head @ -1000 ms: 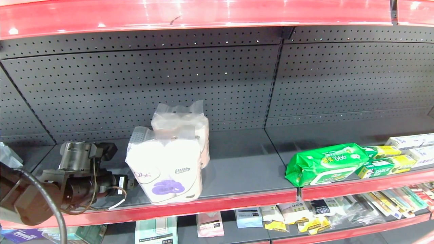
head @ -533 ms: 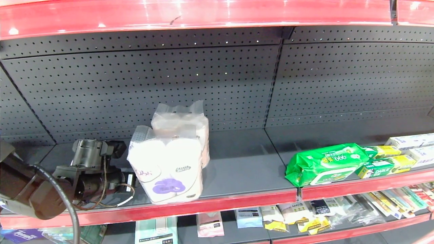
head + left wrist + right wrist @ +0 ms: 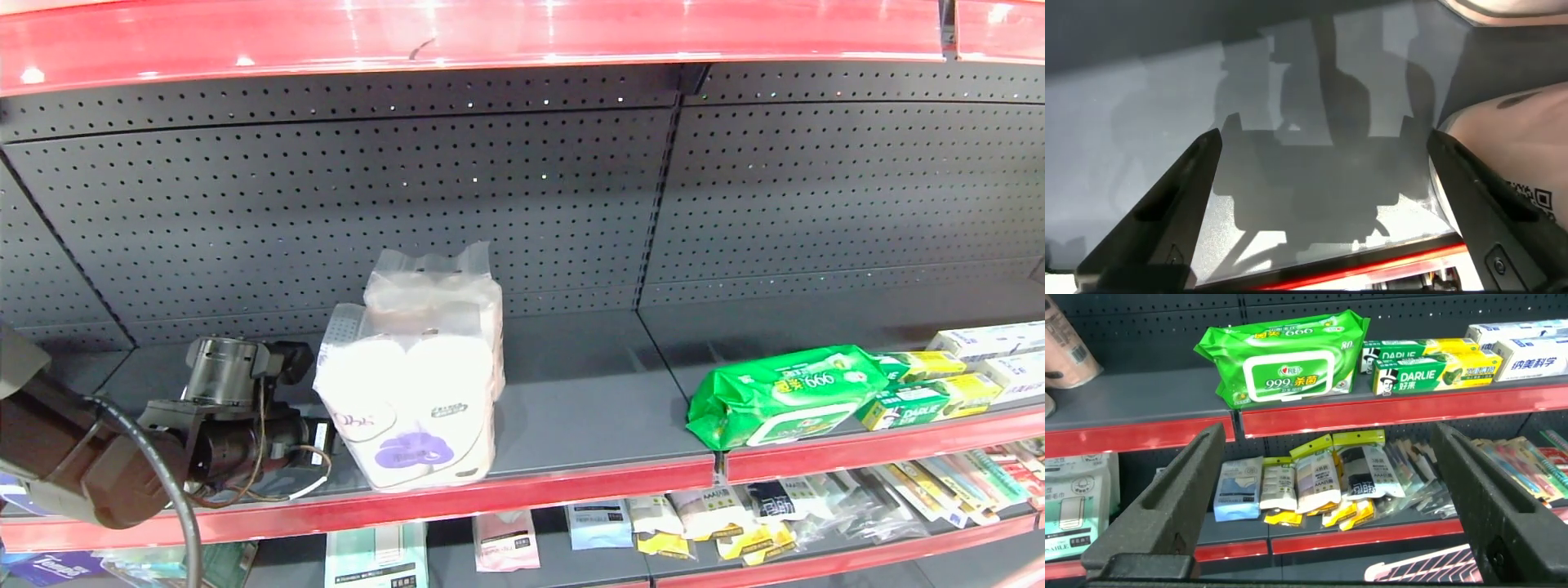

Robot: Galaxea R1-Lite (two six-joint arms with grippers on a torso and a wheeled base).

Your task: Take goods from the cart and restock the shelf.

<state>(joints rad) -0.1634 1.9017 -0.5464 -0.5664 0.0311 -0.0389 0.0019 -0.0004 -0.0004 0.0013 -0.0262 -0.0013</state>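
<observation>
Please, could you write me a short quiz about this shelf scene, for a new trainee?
1. True or false: the left gripper is shut.
2. On the shelf, what lies to the robot's right of the toilet paper packs? A) green wipes pack B) glass bottle C) tin can
3. How many toilet paper packs stand on that shelf?
Key: 1 false; 2 A; 3 two.
</observation>
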